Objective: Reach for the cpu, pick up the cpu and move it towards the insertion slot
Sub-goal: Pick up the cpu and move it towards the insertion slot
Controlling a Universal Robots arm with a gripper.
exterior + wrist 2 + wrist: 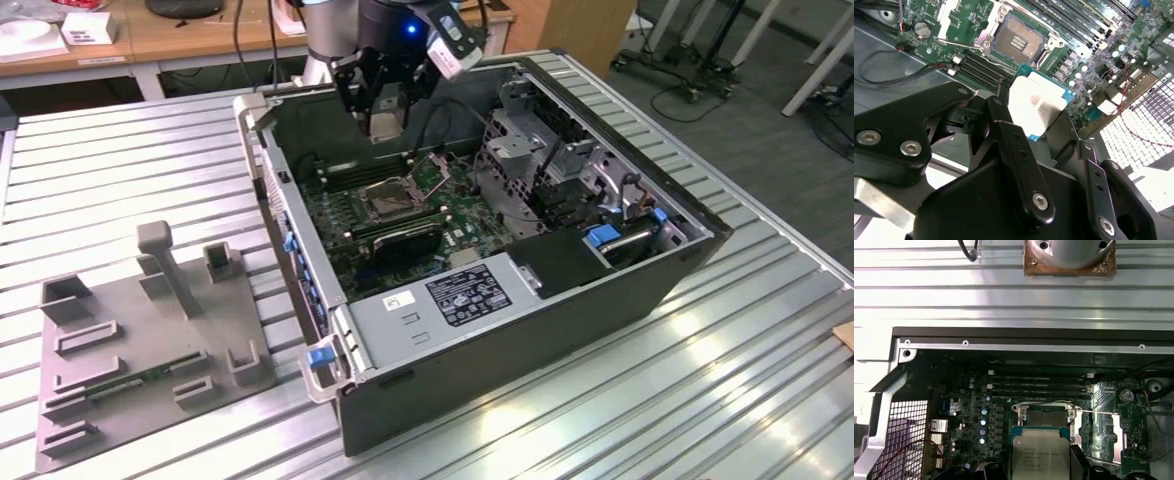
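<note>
My gripper (384, 122) hangs over the far end of the open computer case, shut on the cpu (386, 124), a thin pale silvery square chip. In the second wrist view the cpu (1035, 102) sits between the black fingers (999, 117), lifted above the green board. Its printed metal top shows in the first wrist view as well, the cpu (1039, 457). The insertion slot (391, 200) is a shiny square frame with a dark centre on the motherboard, below the chip and a little nearer the camera. The slot (1019, 40) (1046, 414) lies apart from the chip in the second wrist view.
The computer case (534, 330) lies on a ribbed metal table (120, 160). Long black memory slots (1039, 385) run beside the socket. A drive cage (561, 170) fills the exterior view's right side of the case. A grey fixture tray (134, 350) holds a green memory stick at the left.
</note>
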